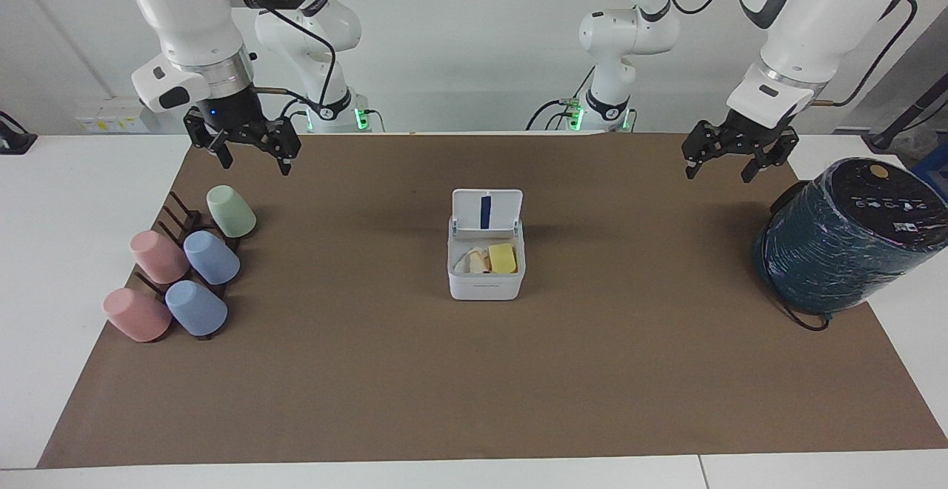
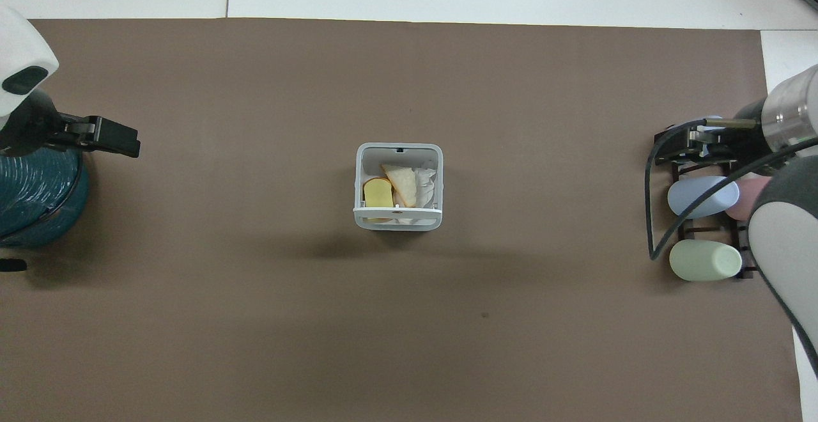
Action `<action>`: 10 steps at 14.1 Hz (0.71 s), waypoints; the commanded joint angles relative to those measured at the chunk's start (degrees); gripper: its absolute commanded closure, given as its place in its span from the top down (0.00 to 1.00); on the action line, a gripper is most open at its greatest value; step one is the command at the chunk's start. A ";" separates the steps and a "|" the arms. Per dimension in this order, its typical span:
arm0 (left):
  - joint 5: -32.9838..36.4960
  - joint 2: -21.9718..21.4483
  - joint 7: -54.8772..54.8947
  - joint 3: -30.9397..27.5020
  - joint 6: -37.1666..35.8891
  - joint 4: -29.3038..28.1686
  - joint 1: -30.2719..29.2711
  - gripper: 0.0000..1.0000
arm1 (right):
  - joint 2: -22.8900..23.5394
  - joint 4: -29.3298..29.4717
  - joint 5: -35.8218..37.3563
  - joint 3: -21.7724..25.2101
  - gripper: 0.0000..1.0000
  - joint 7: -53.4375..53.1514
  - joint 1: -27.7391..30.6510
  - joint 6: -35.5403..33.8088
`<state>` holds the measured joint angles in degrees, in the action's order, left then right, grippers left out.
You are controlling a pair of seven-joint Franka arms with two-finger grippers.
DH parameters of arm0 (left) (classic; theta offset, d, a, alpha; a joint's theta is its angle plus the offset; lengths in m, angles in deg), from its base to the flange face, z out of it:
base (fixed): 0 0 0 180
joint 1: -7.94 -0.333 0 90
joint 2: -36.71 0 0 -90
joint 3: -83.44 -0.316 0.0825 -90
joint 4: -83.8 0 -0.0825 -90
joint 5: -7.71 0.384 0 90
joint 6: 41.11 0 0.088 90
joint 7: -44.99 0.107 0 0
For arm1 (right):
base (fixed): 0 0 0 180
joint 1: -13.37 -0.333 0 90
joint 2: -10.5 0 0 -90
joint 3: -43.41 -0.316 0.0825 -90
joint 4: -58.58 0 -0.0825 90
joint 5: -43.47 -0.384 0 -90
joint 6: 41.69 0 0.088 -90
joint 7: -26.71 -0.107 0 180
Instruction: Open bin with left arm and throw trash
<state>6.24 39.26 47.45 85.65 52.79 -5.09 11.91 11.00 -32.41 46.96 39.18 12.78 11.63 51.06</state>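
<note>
Standing mid-surface, the bin [image 1: 485, 258] is seen with its lid up and the trash [image 2: 399, 187] inside. Light, soft scraps are judged easily pinched; the thin lid edge suits gripping. Left tool [image 1: 739, 152] and right tool [image 1: 243, 144] hang spread, empty.

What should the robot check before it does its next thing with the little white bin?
1. Lid of the bin up: ok, it stands open.
2. Trash inside: ok, yellow chunk, bread wedge and paper wad all lie in the bin.
3. Stray trash on the brown mat: ok, none shows.
4. Left gripper empty: ok, open, raised beside the teal cylinder.
5. Right gripper empty: ok, open, raised near the cups.
</note>
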 commanded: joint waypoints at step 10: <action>-0.21 -1.67 -0.09 0.16 -0.21 -1.81 -0.37 1.00 | -4.36 -7.36 -2.26 -0.25 1.00 3.04 0.70 3.04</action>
<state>6.24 39.26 47.45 85.64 52.78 -5.10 11.91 8.35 -37.60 44.91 39.19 13.96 11.61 51.64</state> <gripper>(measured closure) 0.000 0.000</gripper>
